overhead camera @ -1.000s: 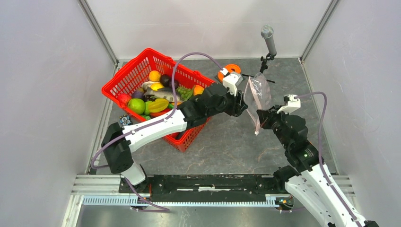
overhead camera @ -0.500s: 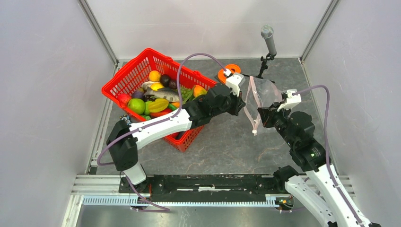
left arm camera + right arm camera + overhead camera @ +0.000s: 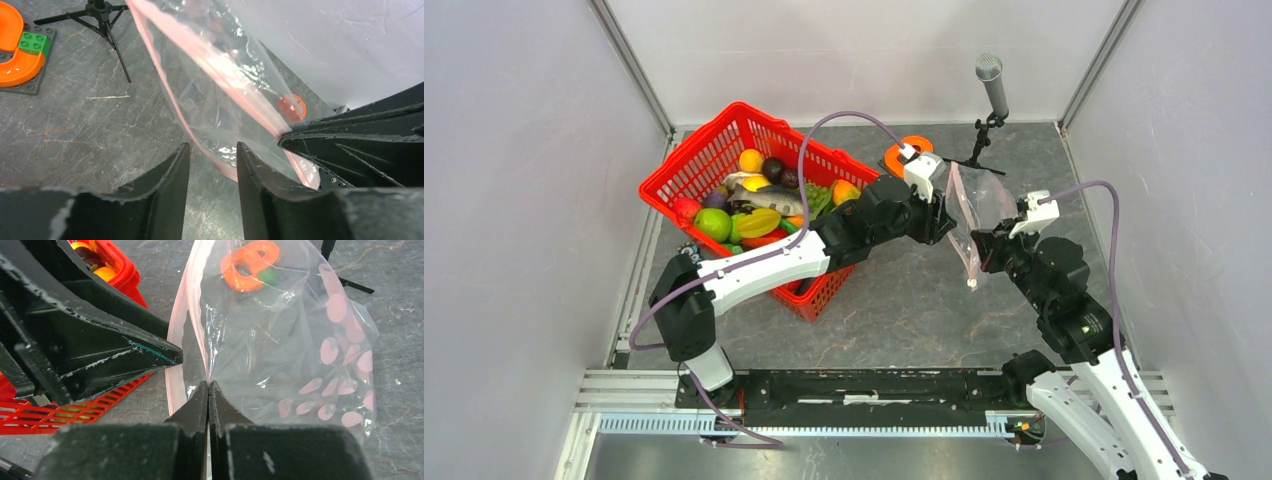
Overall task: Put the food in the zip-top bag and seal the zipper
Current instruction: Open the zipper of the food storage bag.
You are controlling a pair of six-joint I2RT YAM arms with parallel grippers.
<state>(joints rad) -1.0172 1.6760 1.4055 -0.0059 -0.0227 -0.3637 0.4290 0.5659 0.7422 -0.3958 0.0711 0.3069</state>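
Note:
The clear zip-top bag [image 3: 979, 200] with pale pink dots hangs in the air between my two grippers. My right gripper [image 3: 977, 243] is shut on one lip of its mouth edge [image 3: 207, 385]. My left gripper [image 3: 946, 215] is open, with its fingertips [image 3: 212, 150] at the other lip. The pinkish zipper strip [image 3: 215, 65] runs past the tip of its right finger and shows in the right wrist view too [image 3: 176, 340]. The bag [image 3: 280, 340] looks empty. The toy food [image 3: 754, 205] lies piled in the red mesh basket.
The red basket [image 3: 689, 150] stands at the back left under my left arm. An orange ring on a block base [image 3: 911, 152] and a microphone on a tripod [image 3: 992, 90] stand behind the bag. Grey walls close in both sides.
My left gripper has moved a little to the right, and my right gripper has risen a little. The bag's mouth has spread wider, and my left gripper's fingertips have closed in on its free lip.

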